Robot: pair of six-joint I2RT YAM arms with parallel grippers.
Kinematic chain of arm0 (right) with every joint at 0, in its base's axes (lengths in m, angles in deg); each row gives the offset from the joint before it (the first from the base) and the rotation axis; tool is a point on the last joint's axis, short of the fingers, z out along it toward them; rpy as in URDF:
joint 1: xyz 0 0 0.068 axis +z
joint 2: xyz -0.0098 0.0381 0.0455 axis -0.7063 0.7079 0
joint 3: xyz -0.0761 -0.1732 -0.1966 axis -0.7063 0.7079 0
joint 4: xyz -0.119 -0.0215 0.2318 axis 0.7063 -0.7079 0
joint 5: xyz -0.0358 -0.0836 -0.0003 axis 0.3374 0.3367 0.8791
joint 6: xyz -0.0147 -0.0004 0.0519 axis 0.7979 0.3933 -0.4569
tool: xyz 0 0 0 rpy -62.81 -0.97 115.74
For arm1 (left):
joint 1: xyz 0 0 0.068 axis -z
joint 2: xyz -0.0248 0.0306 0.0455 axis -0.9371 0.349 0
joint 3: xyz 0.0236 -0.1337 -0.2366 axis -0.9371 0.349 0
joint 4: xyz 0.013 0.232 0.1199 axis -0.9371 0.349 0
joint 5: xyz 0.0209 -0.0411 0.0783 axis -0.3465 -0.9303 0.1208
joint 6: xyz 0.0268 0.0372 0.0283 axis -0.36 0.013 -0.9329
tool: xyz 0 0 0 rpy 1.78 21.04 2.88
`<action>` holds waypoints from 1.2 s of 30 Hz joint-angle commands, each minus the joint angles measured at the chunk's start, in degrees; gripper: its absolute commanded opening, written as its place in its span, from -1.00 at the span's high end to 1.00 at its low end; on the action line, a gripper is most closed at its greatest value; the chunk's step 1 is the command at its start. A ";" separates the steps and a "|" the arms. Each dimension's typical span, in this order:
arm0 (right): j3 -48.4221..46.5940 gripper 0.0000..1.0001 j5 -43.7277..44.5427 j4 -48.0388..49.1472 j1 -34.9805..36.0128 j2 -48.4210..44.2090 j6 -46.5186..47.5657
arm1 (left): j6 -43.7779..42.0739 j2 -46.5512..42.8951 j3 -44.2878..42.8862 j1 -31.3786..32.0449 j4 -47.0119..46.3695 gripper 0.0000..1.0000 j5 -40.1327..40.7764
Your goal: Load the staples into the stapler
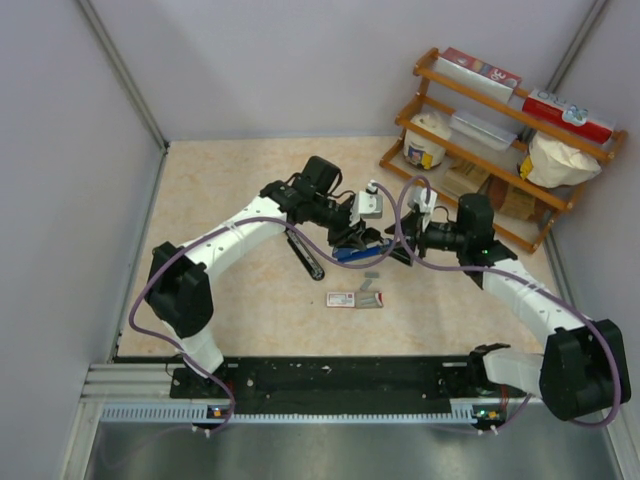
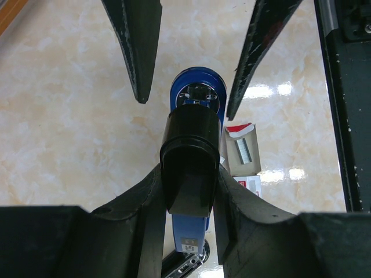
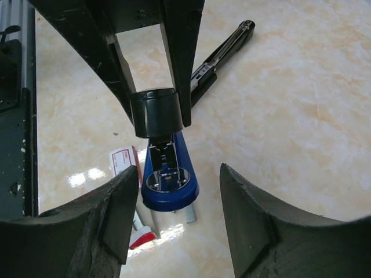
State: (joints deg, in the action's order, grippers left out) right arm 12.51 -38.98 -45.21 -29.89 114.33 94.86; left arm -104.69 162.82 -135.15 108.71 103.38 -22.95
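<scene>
The stapler has a blue base (image 1: 362, 254) and a black head; a separate long black thing lies on the table. My left gripper (image 1: 347, 228) is shut on the black head (image 2: 188, 162), with the blue base (image 2: 194, 95) pointing away from it. My right gripper (image 1: 405, 246) is open and empty, just right of the base's round end (image 3: 168, 180), fingers (image 3: 113, 217) apart. The staples (image 1: 372, 298) lie in an opened tray beside the white box with red print (image 1: 341, 299); they also show in the left wrist view (image 2: 246, 150). A loose strip (image 3: 191, 214) lies by the base.
A wooden shelf (image 1: 500, 130) with jars, boxes and bags stands at the back right. Grey walls close in the left, back and right. A black rail (image 1: 330, 375) runs along the near edge by the arm bases.
</scene>
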 commanded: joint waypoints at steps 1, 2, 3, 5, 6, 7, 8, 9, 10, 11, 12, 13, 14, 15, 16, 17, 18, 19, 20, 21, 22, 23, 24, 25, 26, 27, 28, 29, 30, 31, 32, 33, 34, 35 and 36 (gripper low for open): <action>-1.36 -0.09 -0.79 6.21 0.77 1.30 -2.17 | 0.75 -1.93 -0.66 -0.11 -3.12 1.00 -5.49; -1.10 -0.07 -0.79 7.35 0.86 1.57 -2.70 | 0.75 -1.84 -0.66 -0.11 -3.12 1.00 -5.75; -1.01 -0.05 -0.53 7.97 0.77 1.66 -2.88 | 0.84 -1.84 -0.66 -0.11 -3.12 1.00 -5.93; -1.01 -0.04 0.00 8.07 1.04 1.66 -2.79 | 0.66 -1.40 -0.58 -0.11 -2.95 1.00 -5.93; -1.01 -0.04 0.26 8.24 1.04 1.48 -2.88 | 0.57 -1.22 -0.58 -0.11 -2.77 1.00 -5.67; -0.92 -0.04 0.44 8.50 1.12 1.31 -2.96 | 0.49 -0.87 -0.75 -0.02 -2.34 1.00 -5.40; -0.83 -0.04 0.53 8.85 1.04 0.96 -3.14 | 0.31 -0.52 -0.93 -0.11 -1.90 1.00 -5.23; -0.74 0.00 0.62 9.03 1.12 0.78 -3.31 | 0.22 -0.26 -1.19 -0.11 -1.54 1.00 -4.97; -0.74 0.07 0.62 9.47 1.04 0.69 -3.58 | 0.14 0.18 -1.45 -0.11 -1.28 1.00 -4.79; -0.83 0.13 0.79 9.56 1.21 0.87 -3.67 | 0.40 0.45 -1.63 -0.02 -1.10 1.00 -4.70; -0.92 0.16 0.53 9.04 1.30 1.04 -3.32 | 0.83 0.53 -1.89 -0.11 -1.19 1.00 -4.79; -0.92 0.16 0.18 8.25 1.30 1.22 -2.27 | 1.36 0.54 -1.98 -0.11 -1.45 1.00 -4.87; -0.75 0.17 0.09 7.63 1.47 1.48 -1.39 | 1.80 0.27 -1.90 -0.11 -1.97 1.00 -5.14; -0.31 0.16 0.00 7.54 1.56 1.48 -0.77 | 2.07 0.01 -1.89 -0.02 -2.50 1.00 -5.23; 0.04 0.17 -0.08 7.45 1.56 1.57 -0.25 | 2.59 -0.17 -1.89 -0.11 -3.12 1.00 -5.23; 0.31 0.16 -0.35 7.28 1.48 1.74 0.19 | 2.86 -0.17 -1.89 -0.11 -3.73 1.00 -5.31; 0.40 0.17 -0.70 6.67 1.47 1.66 0.89 | 2.95 -0.25 -1.98 -0.11 -3.91 1.00 -5.31; 0.22 0.18 -1.05 5.70 1.56 1.74 2.03 | 3.12 -0.17 -2.24 -0.02 -4.09 1.00 -5.05; 0.05 0.20 -1.49 4.65 1.56 2.01 2.48 | 3.38 -0.25 -2.33 -0.20 -4.26 1.00 -5.05; -0.13 0.21 -2.01 3.33 1.56 2.10 3.35 | 3.65 -0.08 -2.42 -0.20 -4.61 1.00 -4.96; -0.22 0.22 -2.28 2.71 1.56 2.36 3.97 | 3.65 -0.17 -2.51 -0.20 -4.79 1.00 -5.05; -0.13 0.26 -2.20 1.84 1.56 2.53 4.50 | 3.65 -0.17 -2.60 -0.20 -4.97 1.00 -5.22; 0.05 0.29 -2.11 1.57 1.48 2.80 4.94 | 3.65 -0.08 -2.60 -0.20 -5.14 1.00 -5.40; 0.22 0.30 -2.02 1.04 1.56 2.97 5.64 | 3.74 -0.08 -2.69 -0.20 -5.49 1.00 -5.66; 0.40 0.31 -1.67 0.51 1.56 3.15 6.34 | 3.91 0.01 -2.77 -0.29 -5.76 1.00 -5.84; 0.49 0.31 -1.49 0.25 1.48 3.41 6.79 | 4.00 0.10 -2.95 -0.29 -5.76 1.00 -5.93; 0.57 0.33 -0.97 -0.10 1.56 3.50 7.31 | 4.09 0.27 -3.30 -0.29 -5.93 1.00 -6.02; 0.66 0.34 -0.88 -0.37 1.56 3.68 7.75 | 4.26 0.53 -3.65 -0.46 -6.02 1.00 -6.28; 0.66 0.35 -0.62 -0.46 1.56 3.85 8.02 | 4.79 0.80 -4.00 -0.64 -6.28 1.00 -6.54; 0.75 0.35 -0.44 -0.54 1.48 4.12 8.37 | 5.05 1.06 -4.35 -0.81 -6.46 1.00 -6.89; 0.66 0.36 -0.44 -0.81 1.56 4.47 8.63 | 5.40 1.32 -4.79 -1.16 -6.90 1.00 -7.07; 0.66 0.38 -0.09 -0.98 1.56 4.91 8.90 | 6.02 1.76 -5.40 -1.43 -7.16 1.00 -7.07; 0.66 0.40 0.26 -0.99 1.56 5.17 9.16 | 6.63 2.46 -6.11 -1.86 -7.60 1.00 -7.42; 0.40 0.41 0.70 -1.16 1.56 5.52 9.51 | 7.68 3.08 -6.81 -2.57 -8.04 1.00 -8.21; 0.31 0.46 1.14 -1.51 1.56 6.05 10.21 | 9.09 3.87 -7.51 -3.27 -9.00 1.00 -8.91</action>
State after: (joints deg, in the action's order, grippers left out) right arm 12.70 -38.74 -45.89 -28.93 118.85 101.53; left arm -99.77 165.92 -137.23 107.48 101.75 -25.81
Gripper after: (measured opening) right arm 0.301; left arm 0.379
